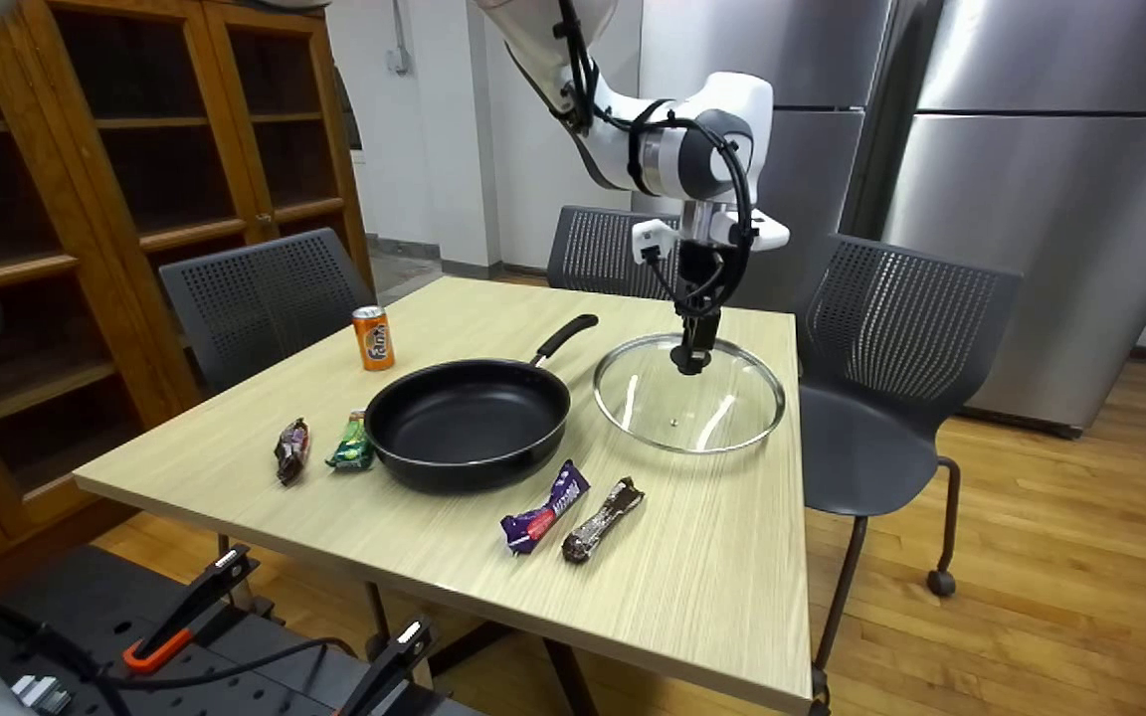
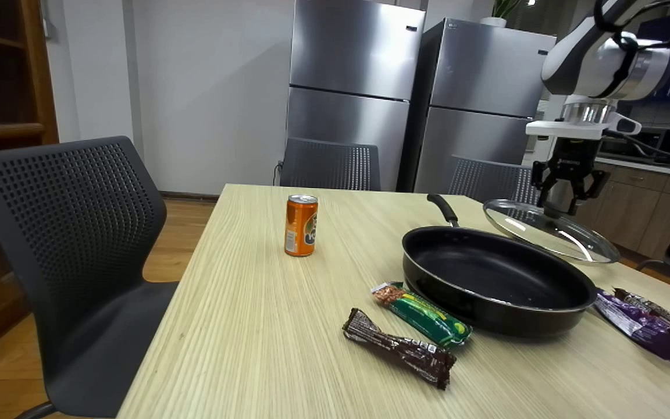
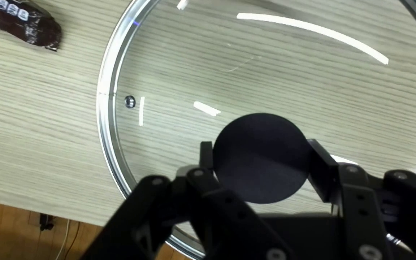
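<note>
Pale table [image 1: 712,577]; in exterior view, 3 chairs [image 1: 861,452] round it, fridges [image 1: 1050,239] at 1 and 2 o'clock, cabinet [image 1: 197,235] at 10. Gripper [image 3: 262,159] jaws pinching lid [image 1: 697,408] knob [image 3: 260,162].

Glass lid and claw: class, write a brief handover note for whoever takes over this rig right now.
Claw: closed on the black knob of the glass lid.
Lid: beside the black pan, not on it; it is clear of the table.
Also there: green bar, purple bar, two brown bars, upright orange can.
Done: the knob is gripped.
Left: the lid is not yet released; the pan stands uncovered, nothing in it.
</note>
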Action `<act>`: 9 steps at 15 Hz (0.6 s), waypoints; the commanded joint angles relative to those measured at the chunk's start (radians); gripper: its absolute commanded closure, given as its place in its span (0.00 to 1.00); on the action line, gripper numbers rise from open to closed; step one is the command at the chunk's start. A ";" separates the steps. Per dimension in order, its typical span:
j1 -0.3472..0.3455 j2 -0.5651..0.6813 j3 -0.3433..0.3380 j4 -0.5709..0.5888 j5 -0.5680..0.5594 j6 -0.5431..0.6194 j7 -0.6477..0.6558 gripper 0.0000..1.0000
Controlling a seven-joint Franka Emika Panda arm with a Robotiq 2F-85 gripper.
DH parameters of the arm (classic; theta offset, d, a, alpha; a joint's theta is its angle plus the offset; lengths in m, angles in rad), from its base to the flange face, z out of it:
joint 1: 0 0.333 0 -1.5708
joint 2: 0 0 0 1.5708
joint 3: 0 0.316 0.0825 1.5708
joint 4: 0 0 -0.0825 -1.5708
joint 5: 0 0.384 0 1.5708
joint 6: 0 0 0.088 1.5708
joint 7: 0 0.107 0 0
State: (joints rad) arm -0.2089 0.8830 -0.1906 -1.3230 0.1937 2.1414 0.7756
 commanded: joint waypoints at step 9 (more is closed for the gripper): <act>-0.016 0.127 0.011 0.215 0.023 -0.153 0.023 0.62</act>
State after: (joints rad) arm -0.2090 0.9957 -0.1904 -1.1868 0.2029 2.0623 0.7818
